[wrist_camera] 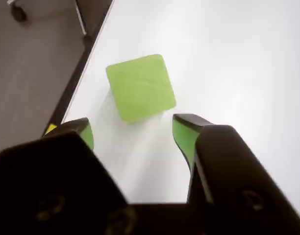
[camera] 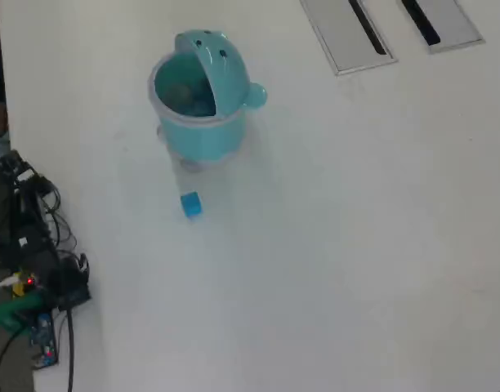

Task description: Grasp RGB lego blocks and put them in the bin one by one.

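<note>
The yellow-green block (wrist_camera: 141, 87) looks matt and faintly grainy on the smooth white table (wrist_camera: 228, 58), while the teal bin (camera: 203, 110) looks like glossy plastic.

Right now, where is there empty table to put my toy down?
Lots of bare table lies right of the blue block and below the grey slotted plates in the overhead view. It's crowded around the bin and the wires at the left edge.

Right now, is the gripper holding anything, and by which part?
Nothing is held. The gripper is open; the yellow-green block lies on the table just ahead of its tips, untouched.
</note>
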Robot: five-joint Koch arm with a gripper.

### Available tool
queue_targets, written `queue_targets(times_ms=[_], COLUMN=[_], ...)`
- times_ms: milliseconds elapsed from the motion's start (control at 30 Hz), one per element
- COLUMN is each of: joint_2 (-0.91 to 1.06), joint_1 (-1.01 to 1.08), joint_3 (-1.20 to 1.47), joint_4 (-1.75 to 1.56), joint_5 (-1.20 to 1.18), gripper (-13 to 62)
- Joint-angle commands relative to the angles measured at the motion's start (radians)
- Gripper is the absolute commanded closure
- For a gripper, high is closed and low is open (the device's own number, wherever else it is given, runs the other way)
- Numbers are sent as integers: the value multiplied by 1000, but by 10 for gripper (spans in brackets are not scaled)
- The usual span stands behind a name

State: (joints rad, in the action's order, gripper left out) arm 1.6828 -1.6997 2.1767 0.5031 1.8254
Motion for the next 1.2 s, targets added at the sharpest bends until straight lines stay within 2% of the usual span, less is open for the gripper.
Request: queue_targets(times_ms=[0,1167], joint_2=[3,-176], joint_1=[-6,5], joint_3=[-86,-160], joint_4=[-41,-167], joint_5=[0,-12], gripper=[194,204])
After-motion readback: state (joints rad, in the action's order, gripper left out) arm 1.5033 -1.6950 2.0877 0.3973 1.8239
